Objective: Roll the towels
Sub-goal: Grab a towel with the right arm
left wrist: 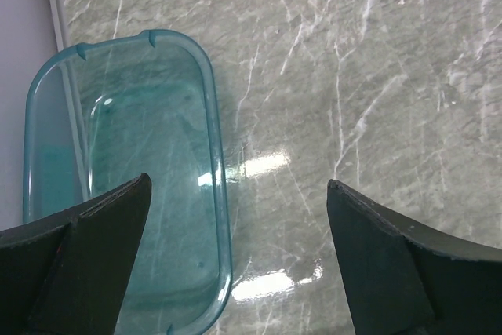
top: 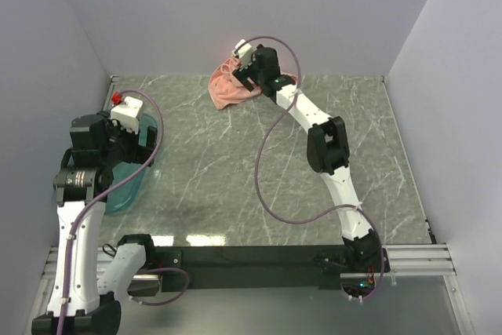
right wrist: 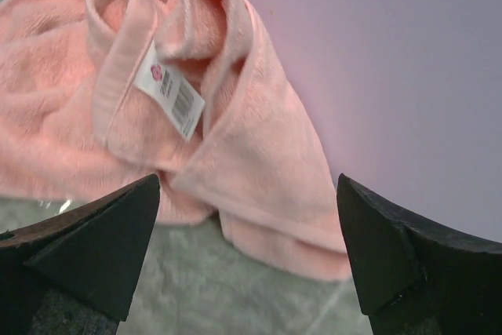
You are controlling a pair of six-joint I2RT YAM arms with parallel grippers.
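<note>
R gripper point(right wrist: 247, 194) wide open just over bunched towel point(right wrist: 78, 115) (label point(right wrist: 169, 92) up); should pinch hem by label, drag flat first. L gripper point(left wrist: 239, 194) wide, well apart from towel.

Only marking: white label point(right wrist: 169, 92) on the towel point(right wrist: 259, 162) hem. It carries a barcode point(right wrist: 186, 107) and a small red round mark point(right wrist: 154, 73); the print is too small to read.
</note>
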